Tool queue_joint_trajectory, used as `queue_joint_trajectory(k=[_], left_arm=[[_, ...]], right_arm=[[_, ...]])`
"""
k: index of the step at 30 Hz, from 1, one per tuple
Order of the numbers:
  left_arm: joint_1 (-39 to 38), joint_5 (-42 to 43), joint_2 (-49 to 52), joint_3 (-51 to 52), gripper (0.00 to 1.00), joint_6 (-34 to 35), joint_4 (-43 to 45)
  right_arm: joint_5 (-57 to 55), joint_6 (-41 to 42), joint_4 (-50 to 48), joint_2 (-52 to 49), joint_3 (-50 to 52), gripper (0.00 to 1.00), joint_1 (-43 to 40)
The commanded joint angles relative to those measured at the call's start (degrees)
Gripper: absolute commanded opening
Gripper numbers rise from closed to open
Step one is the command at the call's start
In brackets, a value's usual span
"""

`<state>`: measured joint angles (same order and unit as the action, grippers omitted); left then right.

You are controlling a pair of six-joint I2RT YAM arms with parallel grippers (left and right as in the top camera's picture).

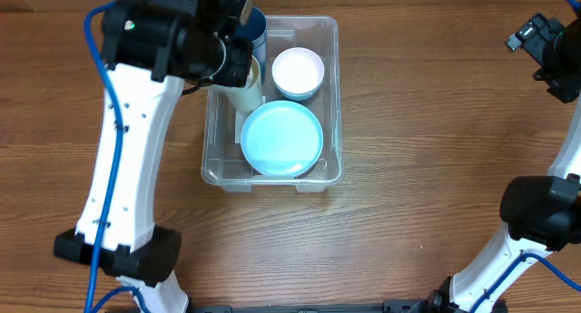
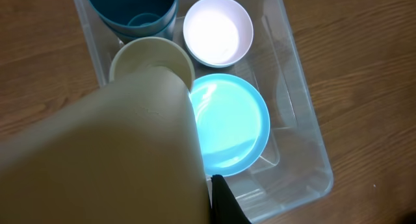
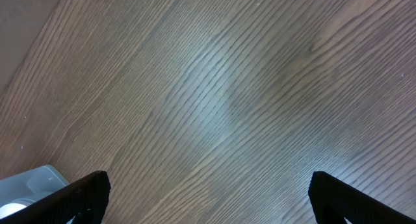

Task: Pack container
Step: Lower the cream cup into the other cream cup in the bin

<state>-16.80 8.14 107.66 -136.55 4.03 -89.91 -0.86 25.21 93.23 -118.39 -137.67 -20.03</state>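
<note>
The clear container [image 1: 334,95] stands at the table's middle. It holds a light blue plate [image 1: 281,139], a white bowl [image 1: 298,73] and a dark blue cup [image 1: 256,27]. My left gripper [image 1: 234,63] is shut on a beige cup [image 1: 245,93], tilted over the container's left side next to the plate. In the left wrist view the beige cup [image 2: 117,152] fills the foreground beside one black finger [image 2: 224,201], above the plate [image 2: 231,123], bowl [image 2: 218,30] and blue cup [image 2: 133,10]. My right gripper [image 1: 545,45] is open and empty [image 3: 208,191] over bare wood.
The wooden table [image 1: 436,168] surrounds the container. The container's corner [image 3: 32,182] shows at the lower left of the right wrist view. The left arm's white link [image 1: 127,150] stretches along the container's left.
</note>
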Motion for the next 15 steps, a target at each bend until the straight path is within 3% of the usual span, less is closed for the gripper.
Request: queue_joint_trajectory(k=[1, 15], left_arm=[[-0.26, -2.60, -3.21, -0.55, 0.04, -1.31, -0.11], [-0.22, -4.09, 1.22, -0.52, 0.04, -1.31, 7.91]], right_arm=[[-0.50, -0.07, -0.09, 0.72, -1.16, 1.00, 0.13], [-0.50, -0.07, -0.09, 0.72, -1.16, 1.00, 0.13]])
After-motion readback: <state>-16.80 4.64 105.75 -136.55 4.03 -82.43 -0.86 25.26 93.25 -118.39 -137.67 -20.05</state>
